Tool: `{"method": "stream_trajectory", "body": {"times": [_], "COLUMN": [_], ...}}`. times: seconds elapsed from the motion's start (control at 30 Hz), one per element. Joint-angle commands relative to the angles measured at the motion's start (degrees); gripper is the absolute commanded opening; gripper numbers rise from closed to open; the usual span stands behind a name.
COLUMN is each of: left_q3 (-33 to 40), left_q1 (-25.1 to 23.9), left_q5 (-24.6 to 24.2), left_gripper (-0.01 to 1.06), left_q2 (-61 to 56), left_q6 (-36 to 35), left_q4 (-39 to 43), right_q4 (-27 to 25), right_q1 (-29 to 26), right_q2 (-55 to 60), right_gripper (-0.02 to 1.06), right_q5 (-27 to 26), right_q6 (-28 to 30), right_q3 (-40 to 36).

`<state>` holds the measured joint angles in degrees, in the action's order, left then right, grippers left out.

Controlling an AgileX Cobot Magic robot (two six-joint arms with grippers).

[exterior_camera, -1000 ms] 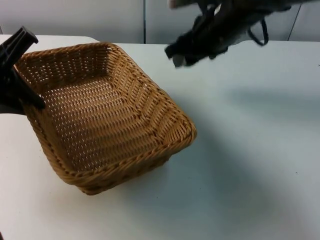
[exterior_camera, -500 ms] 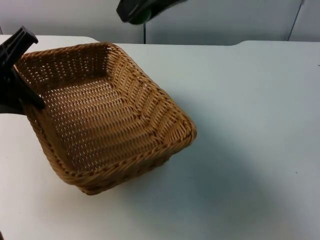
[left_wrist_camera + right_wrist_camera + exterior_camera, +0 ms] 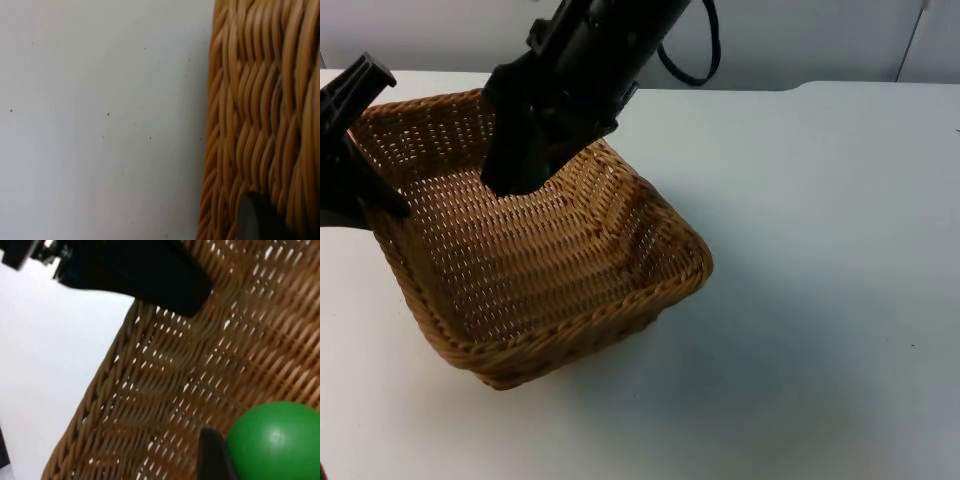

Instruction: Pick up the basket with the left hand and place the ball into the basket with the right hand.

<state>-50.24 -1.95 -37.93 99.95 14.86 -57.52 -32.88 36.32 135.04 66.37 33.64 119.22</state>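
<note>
While the white table [image 3: 820, 300] runs back to the grey partition wall [image 3: 800, 40] at twelve o'clock, the wicker basket [image 3: 520, 250] takes up its nine-o'clock half in the top view, tilted so that its three-o'clock corner sits low and its nine-o'clock side rides higher. Above the basket's far part, toward eleven o'clock, the right arm [image 3: 610, 50] reaches down and in, with the right gripper [image 3: 515, 165] over the woven floor (its fingers are pinching the green ball [image 3: 275, 440], as the right wrist view shows, a black fingertip [image 3: 212, 455] touching the ball's side). So the ball is held just above the basket's weave, inside its walls. At nine o'clock the left gripper [image 3: 355, 150] clamps the basket's rim, fingers pressed onto the wicker wall; the left wrist view shows one fingertip [image 3: 260, 220] against the weave.
</note>
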Motion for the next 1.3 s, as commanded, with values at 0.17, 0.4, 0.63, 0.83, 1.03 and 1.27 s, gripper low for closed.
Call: {"method": "stream_trajectory", "body": {"times": [0.17,0.4,0.63,0.83,1.03,1.27], "left_q3": [-0.34,-0.34,-0.34,-0.34,-0.34,-0.34], "left_q1": [-0.05,-0.05,-0.05,-0.05,-0.05,-0.05], "left_q5": [-0.33,-0.33,-0.33,-0.33,-0.33,-0.33], "left_gripper": [0.0,0.0,0.0,0.0,0.0,0.0], "left_q2": [-0.95,-0.95,-0.95,-0.95,-0.95,-0.95], "left_q6": [-0.24,-0.24,-0.24,-0.24,-0.24,-0.24], "left_q4": [-1.27,-1.27,-1.16,-1.16,-1.16,-1.16], "right_q4": [0.27,0.66,1.11,1.11,3.15,6.05], "right_q1": [0.75,0.75,0.75,0.75,0.35,-3.68], "right_q2": [0.32,3.54,3.8,3.8,-0.26,-11.2], "right_gripper": [0.0,0.06,0.57,0.66,0.65,0.64], "right_q5": [-5.12,-6.17,-9.12,-7.95,-7.59,-8.87], "right_q6": [0.84,-0.77,-3.95,-4.25,-5.0,-8.65], "right_q3": [0.29,0.29,0.29,0.29,0.39,0.39]}}
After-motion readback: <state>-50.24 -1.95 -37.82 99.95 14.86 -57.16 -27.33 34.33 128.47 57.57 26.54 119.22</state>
